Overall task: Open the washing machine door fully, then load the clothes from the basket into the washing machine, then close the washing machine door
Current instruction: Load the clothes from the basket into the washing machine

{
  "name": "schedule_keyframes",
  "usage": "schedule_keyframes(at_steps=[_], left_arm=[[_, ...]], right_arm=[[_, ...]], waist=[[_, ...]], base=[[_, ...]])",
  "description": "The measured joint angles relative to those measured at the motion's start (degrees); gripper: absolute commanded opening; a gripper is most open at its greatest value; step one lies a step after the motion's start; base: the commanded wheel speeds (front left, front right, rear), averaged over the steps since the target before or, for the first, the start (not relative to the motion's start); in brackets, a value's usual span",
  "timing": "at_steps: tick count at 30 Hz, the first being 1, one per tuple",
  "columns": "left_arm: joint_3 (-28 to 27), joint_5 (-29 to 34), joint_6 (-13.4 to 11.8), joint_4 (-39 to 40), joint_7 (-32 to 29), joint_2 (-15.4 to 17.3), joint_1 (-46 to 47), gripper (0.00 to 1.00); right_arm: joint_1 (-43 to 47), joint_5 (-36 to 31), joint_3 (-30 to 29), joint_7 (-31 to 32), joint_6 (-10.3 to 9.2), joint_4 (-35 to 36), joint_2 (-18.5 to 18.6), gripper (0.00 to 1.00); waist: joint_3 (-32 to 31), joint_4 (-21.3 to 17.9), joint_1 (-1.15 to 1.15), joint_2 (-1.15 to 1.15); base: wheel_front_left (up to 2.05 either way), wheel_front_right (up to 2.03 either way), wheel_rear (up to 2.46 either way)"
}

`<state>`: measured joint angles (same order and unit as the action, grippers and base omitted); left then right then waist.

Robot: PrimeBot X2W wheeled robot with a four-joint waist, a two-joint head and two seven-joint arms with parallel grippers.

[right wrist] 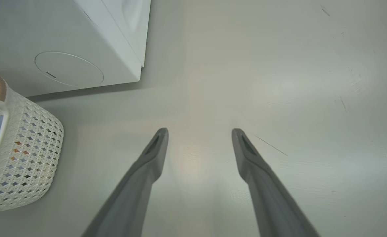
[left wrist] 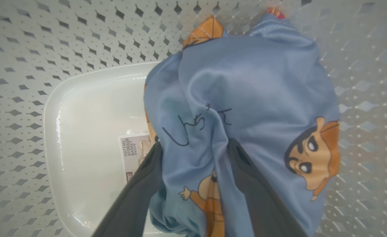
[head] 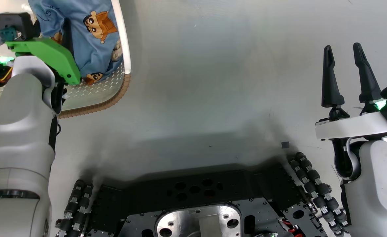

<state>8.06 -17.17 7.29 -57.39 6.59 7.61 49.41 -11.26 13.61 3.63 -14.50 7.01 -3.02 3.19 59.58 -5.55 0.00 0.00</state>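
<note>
Two left fingers [left wrist: 137, 191] gape astride lengthwise-bunched clothes [left wrist: 246, 85]; right fingers [right wrist: 147, 171] gape, empty.

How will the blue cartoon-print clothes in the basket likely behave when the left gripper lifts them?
The clothes look thin and crumpled, so they will probably drape limply. The sheen suggests smooth fabric that might slip from the left gripper, whose open fingers straddle one fold. The bundle looks light; the basket probably won't tip.
</note>
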Motion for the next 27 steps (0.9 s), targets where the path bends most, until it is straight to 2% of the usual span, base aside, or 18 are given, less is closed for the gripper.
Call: schedule_keyframes(at_steps=[10, 21, 26, 27], left_arm=[[3.92, -2.14, 0.00, -0.75, -2.60, -0.91, 2.58, 1.00], [7.94, -2.55, 0.00, -1.60, -3.55, 0.80, 4.19, 1.00], [10.50, -0.59, 0.00, -3.72, -5.34, 2.09, 5.14, 1.00], [10.78, 0.13, 0.00, -4.37, -5.87, 2.49, 5.15, 0.89]], right_arm=[[0.00, 0.20, 0.35, 0.00, 0.00, 0.16, -0.22, 1.00], [0.01, 0.56, 0.33, 0.00, 0.00, 0.16, -0.43, 1.00], [0.02, 0.86, 0.27, 0.00, 0.00, 0.16, -0.48, 1.00], [0.02, 0.94, 0.24, 0.00, 0.00, 0.16, -0.51, 1.00]], waist=[[1.18, -0.93, 0.00, 0.00], [1.57, -1.66, 0.00, 0.00], [1.49, -1.83, 0.00, 0.00], [1.46, -1.85, 0.00, 0.00]], base=[[0.00, 0.00, 0.00], [0.00, 0.00, 0.00], [0.00, 0.00, 0.00], [0.00, 0.00, 0.00]])
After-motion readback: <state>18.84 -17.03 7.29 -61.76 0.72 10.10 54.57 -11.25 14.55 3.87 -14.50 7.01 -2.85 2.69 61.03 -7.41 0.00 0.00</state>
